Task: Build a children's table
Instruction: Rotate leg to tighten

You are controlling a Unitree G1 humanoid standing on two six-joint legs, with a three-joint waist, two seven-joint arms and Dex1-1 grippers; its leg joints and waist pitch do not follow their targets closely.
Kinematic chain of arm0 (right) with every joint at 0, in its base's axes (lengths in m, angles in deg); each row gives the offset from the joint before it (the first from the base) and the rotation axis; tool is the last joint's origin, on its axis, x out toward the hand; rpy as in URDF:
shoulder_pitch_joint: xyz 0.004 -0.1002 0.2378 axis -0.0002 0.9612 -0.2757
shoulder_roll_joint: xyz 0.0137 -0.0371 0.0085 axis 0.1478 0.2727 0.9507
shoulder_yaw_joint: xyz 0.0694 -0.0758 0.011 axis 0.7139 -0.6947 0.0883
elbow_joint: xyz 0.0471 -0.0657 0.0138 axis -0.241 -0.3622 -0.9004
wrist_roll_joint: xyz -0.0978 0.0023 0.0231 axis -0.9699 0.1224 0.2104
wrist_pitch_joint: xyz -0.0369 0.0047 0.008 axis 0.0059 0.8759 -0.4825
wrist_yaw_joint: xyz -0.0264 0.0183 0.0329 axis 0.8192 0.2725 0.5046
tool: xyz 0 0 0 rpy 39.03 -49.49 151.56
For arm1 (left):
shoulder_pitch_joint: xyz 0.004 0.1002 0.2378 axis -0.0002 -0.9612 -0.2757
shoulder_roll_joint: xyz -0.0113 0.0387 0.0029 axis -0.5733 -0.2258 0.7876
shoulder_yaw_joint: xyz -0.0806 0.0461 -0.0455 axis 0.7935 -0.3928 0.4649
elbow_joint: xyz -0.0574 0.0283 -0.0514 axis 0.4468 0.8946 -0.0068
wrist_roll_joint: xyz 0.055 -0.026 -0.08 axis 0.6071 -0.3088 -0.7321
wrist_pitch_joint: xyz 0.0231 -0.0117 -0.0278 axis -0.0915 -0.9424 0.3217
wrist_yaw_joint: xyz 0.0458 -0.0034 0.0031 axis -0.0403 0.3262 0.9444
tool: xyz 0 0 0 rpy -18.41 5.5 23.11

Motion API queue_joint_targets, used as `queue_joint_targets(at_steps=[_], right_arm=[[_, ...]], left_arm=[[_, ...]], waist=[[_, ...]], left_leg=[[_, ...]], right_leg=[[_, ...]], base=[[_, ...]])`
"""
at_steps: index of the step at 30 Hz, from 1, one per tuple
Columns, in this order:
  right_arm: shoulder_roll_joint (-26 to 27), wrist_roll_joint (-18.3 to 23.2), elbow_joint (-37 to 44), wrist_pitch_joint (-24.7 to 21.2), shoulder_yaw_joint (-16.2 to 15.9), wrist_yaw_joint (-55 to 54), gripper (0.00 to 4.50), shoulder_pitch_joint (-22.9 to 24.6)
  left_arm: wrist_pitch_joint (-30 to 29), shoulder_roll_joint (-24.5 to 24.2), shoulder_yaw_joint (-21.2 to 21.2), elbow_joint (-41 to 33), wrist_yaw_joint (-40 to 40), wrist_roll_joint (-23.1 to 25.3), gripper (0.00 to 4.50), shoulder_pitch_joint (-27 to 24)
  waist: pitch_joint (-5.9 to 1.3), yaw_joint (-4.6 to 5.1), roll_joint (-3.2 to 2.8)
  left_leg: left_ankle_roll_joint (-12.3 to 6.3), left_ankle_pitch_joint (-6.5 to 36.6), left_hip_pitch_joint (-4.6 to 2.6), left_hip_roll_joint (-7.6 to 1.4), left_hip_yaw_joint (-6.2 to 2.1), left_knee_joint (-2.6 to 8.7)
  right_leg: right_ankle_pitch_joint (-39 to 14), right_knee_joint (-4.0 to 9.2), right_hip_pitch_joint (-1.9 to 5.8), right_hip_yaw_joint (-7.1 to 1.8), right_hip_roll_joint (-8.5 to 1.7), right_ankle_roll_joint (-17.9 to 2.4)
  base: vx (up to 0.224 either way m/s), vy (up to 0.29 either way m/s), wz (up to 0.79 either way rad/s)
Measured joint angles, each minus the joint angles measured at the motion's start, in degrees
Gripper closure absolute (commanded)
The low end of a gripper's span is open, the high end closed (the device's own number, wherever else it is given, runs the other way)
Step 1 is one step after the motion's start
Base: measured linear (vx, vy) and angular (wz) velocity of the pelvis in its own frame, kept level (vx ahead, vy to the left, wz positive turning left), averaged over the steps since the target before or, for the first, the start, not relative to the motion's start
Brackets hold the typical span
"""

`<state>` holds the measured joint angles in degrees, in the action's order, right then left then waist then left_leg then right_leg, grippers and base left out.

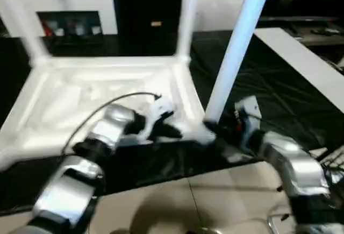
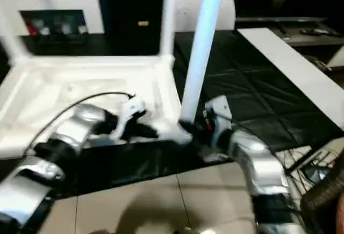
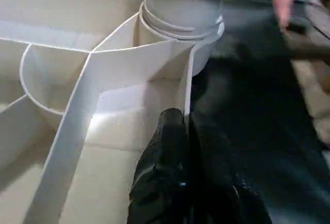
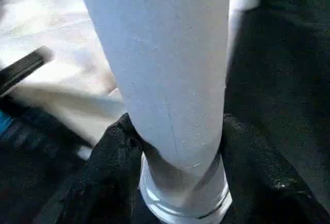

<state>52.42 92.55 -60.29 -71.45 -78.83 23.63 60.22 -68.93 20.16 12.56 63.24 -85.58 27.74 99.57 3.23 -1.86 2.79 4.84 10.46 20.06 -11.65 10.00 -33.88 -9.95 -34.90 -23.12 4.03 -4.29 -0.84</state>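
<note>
The white plastic tabletop (image 1: 102,99) lies upside down on a black sheet (image 1: 279,105) spread over a table, its ribbed underside up. Two legs already stand in the far corner sockets: one at the far left (image 1: 21,24), one at the far right (image 1: 188,16). A third leg (image 1: 236,45) stands upright in the near right corner socket (image 3: 180,20), leaning slightly away from the tabletop.

The right claw (image 4: 175,157) grips this third leg low down, just above its threaded collar, with a black finger (image 4: 258,162) on either side of the shaft. The left claw (image 3: 188,147) is closed, its fingertips pinched together on the thin edge wall of the tabletop just beside that socket, apparently bracing the top.

Handling looks easy on weight. The tabletop is thin-walled moulded plastic, light but stiffened by its ribs, so it will probably slide on the sheet unless held down. The edge wall is a sensible hold, though a hard pinch could flex it. The leg is a hollow-looking, smooth, tapered tube: stiff and light, but slippery, and the taper means a grip tends to creep toward the thinner end. The thick base near the collar, where the right claw sits, gives the best purchase for twisting or pressing it home. The long free length gives leverage, so a sideways push could strain the socket.
</note>
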Motion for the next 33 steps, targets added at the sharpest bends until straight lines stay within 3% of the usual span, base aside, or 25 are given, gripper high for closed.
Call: queue_joint_targets(at_steps=[4, 7, 13, 18, 23, 24, 33], right_arm=[[4.07, -2.43, -3.82, 0.04, 1.44, -9.76, 2.56, -4.15], [5.00, -3.22, -3.84, 0.93, 1.57, -11.30, 1.87, -4.25], [5.07, -3.22, -3.93, 3.07, 1.48, -9.73, 1.37, -3.77], [0.98, -1.69, -1.81, 4.60, -0.27, -1.47, 0.89, -0.98], [-8.26, 1.51, -0.25, 6.98, -3.50, 13.61, 0.51, 1.88], [-9.36, 1.87, -0.25, 7.44, -3.77, 16.22, 0.27, 2.26], [-18.66, 3.56, -0.37, 10.33, -8.59, 33.37, 0.02, 2.61]], left_arm=[[-1.01, 3.18, 1.31, 1.77, 7.19, 1.07, 4.50, 1.53], [-1.83, 3.50, 1.69, 1.16, 7.66, 1.39, 4.50, 1.59], [-1.02, 2.97, 1.38, 0.62, 6.87, 1.82, 4.50, 1.52], [2.08, 0.75, 0.41, 0.31, 1.92, 1.85, 4.50, 0.90], [8.82, -3.36, -1.18, 0.10, -6.44, 1.86, 4.50, -0.14], [9.52, -3.97, -1.25, 0.22, -7.71, 1.86, 4.50, -0.14], [16.38, -8.09, -3.69, 1.25, -21.23, 1.79, 4.50, 0.23]], waist=[[-0.01, 0.01, -0.01], [-0.01, -0.03, -0.01], [0.01, -0.07, -0.04], [0.02, -0.14, -0.04], [0.11, -0.67, -0.07], [0.12, -0.80, -0.04], [0.17, -2.93, 0.03]], left_leg=[[0.00, 0.00, 0.04, 0.01, -0.03, 0.01], [-0.03, 0.04, 0.05, 0.03, -0.01, 0.11], [-0.02, 0.04, 0.07, 0.02, 0.00, 0.37], [-0.02, 0.04, 0.13, 0.02, 0.00, 0.44], [-0.02, 0.04, 0.24, 0.02, 0.00, 0.43], [-0.03, 0.04, 0.25, 0.00, -0.01, 0.40], [-0.04, 0.05, 0.34, 0.01, 0.00, 0.31]], right_leg=[[0.01, 0.00, -0.10, -0.02, 0.00, 0.01], [0.05, 0.00, -0.08, -0.04, 0.00, -0.03], [0.12, 0.00, -0.17, -0.02, 0.03, -0.13], [0.15, 0.01, -0.24, -0.02, 0.03, -0.19], [0.15, 0.02, -0.30, -0.01, 0.04, -0.21], [0.16, 0.01, -0.30, 0.01, 0.04, -0.22], [0.16, 0.01, -0.30, 0.01, -0.02, -0.23]], base=[[0.000, 0.000, 0.00], [0.000, 0.000, 0.00], [0.000, 0.000, 0.00], [0.000, 0.000, 0.00], [0.000, 0.000, 0.00], [0.000, 0.000, 0.00], [0.000, 0.000, 0.00]])
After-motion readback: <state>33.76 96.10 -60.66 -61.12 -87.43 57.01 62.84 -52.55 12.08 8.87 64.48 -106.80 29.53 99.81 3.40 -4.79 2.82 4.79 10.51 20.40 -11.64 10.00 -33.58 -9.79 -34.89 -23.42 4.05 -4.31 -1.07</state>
